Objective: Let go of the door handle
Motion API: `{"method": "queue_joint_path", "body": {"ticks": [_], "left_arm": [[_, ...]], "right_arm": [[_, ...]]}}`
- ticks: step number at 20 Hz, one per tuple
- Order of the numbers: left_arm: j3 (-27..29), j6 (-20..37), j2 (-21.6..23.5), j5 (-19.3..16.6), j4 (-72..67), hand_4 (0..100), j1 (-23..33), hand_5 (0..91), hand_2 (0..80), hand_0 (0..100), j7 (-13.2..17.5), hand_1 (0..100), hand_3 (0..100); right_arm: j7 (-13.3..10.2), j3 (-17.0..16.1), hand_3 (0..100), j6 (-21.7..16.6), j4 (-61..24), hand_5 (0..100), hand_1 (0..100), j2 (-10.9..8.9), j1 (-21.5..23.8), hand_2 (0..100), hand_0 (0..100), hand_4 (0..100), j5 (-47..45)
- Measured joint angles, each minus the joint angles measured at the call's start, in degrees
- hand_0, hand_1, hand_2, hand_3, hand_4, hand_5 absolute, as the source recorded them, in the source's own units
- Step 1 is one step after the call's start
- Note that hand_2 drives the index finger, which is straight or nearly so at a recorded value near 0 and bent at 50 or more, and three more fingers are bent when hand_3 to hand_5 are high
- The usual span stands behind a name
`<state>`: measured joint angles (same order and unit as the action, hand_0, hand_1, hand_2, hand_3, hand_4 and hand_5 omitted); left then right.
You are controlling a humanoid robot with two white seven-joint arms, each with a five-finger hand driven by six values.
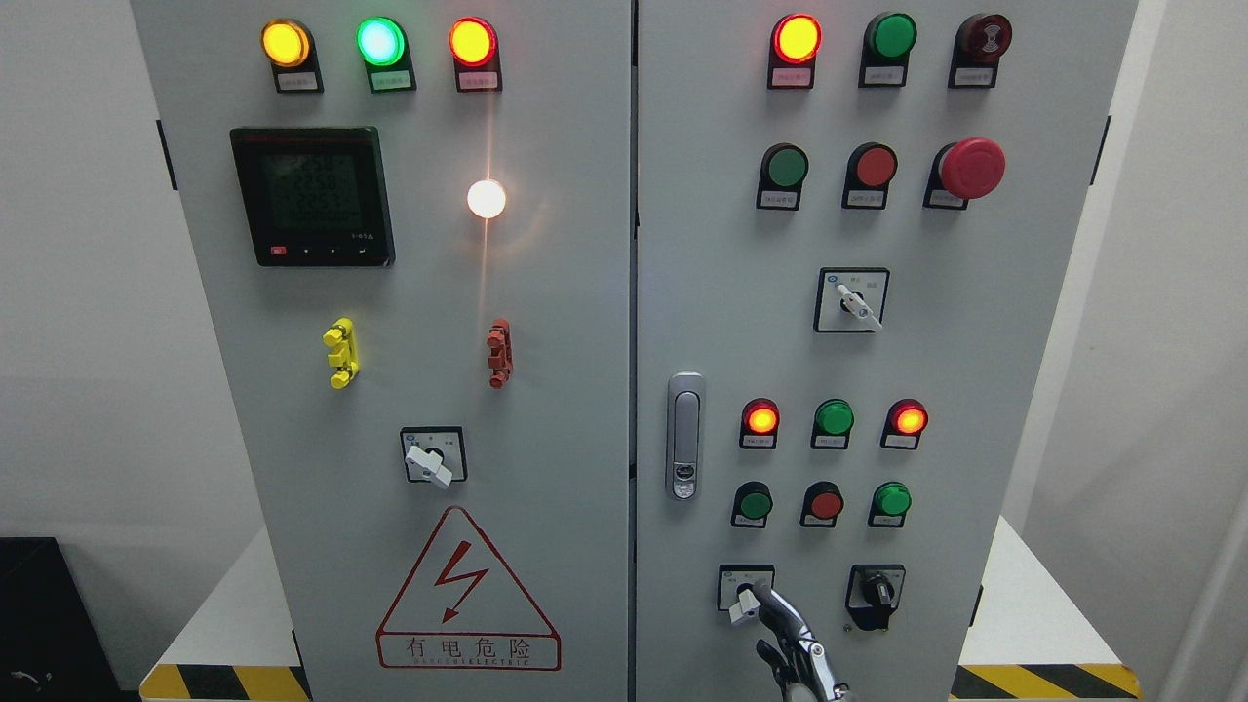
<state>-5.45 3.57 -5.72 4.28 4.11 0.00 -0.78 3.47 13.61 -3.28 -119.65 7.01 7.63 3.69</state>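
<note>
A grey cabinet [546,390] filled the frame, its right door bearing a silver door handle [685,435] at centre, upright and untouched. At the bottom edge right of centre a robot hand [795,653] rose, its fingers [770,597] loosely extended just beside a white selector switch [745,597].

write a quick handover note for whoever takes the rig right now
Right hand: low on the right door, fingers relaxed, holding nothing, tips close to the white selector knob; contact unclear.
Left hand: out of view.
Door handle: flush in the right door, above the hand, free.
Done: handle released.
Left: probably just drawing the arm clear.
</note>
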Motion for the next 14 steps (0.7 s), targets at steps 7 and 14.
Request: {"method": "queue_joint_path", "body": {"ticks": [7,14], "left_arm": [[0.0,0.0,0.0,0.0,0.0,0,0.0,0.0,0.0,12,0.0,56,0],[0.0,0.0,0.0,0.0,0.0,0,0.0,0.0,0.0,12,0.0,56,0]], "right_arm": [[0.2,0.0,80,1.0,0.0,90,18,0.07,-0.1,0,46,86,3.8],[-4.9,0.1,98,1.2,0.2,100,32,0.11,-0.2,0,40,100,17.3]]}}
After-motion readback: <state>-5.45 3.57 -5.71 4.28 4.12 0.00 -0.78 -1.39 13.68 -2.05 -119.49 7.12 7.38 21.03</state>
